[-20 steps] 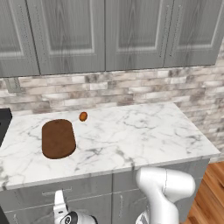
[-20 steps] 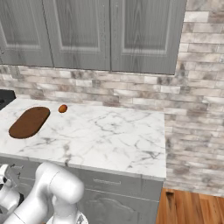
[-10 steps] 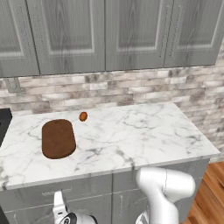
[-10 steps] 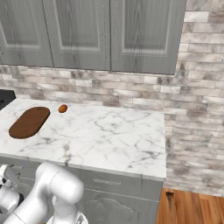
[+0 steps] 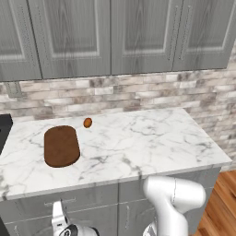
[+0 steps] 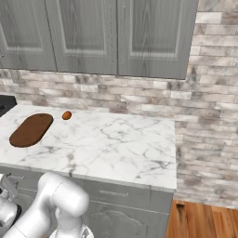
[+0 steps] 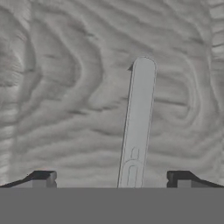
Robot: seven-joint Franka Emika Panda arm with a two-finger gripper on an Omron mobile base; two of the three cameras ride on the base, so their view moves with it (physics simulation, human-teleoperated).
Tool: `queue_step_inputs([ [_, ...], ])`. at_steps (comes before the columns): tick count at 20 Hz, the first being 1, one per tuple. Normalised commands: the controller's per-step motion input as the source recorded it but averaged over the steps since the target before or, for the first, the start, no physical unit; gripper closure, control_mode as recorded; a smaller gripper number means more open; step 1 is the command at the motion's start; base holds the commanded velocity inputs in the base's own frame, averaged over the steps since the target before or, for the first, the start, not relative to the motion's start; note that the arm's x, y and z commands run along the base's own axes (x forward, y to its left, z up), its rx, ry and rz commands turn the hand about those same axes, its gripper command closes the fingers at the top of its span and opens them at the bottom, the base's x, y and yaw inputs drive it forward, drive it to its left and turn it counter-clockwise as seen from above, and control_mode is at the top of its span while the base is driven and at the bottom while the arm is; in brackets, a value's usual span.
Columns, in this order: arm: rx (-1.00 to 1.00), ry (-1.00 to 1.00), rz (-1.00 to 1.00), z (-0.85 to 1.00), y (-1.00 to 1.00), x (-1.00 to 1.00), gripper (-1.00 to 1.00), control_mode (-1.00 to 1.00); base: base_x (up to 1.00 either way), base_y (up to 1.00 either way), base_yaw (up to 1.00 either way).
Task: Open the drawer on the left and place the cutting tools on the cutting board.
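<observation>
Grey drawer front, shut, faced closely by the gripper.
Jaws are held wide apart; the silver handle lies between them, its long axis running away from the fingertips.

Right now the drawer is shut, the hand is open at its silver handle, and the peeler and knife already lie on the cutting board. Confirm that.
Not quite. The cutting board is bare in the left base view; no peeler or knife lies on it. The rest holds: the drawer is shut, and the hand view shows the open hand at the silver handle.
</observation>
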Motion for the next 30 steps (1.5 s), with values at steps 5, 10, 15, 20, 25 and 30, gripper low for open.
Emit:
queue_step_inputs([
  [5,0.00,0.02,0.00,0.06,0.02,0.11,-1.00,-1.00,0.00,0.00,0.00],
  [10,0.00,0.00,0.00,0.00,0.01,0.18,-1.00,-1.00,0.00,0.00,0.00],
  [15,0.00,0.00,0.00,0.00,0.00,0.00,1.00,-1.00,0.00,0.00,0.00],
  [20,0.00,0.00,0.00,0.00,0.00,0.00,1.00,-1.00,0.00,0.00,0.00],
  [25,0.00,0.00,0.00,0.00,0.00,0.00,1.00,-1.00,0.00,0.00,0.00],
  [30,0.00,0.00,0.00,0.00,0.00,-0.28,1.00,-1.00,0.00,0.00,0.00],
])
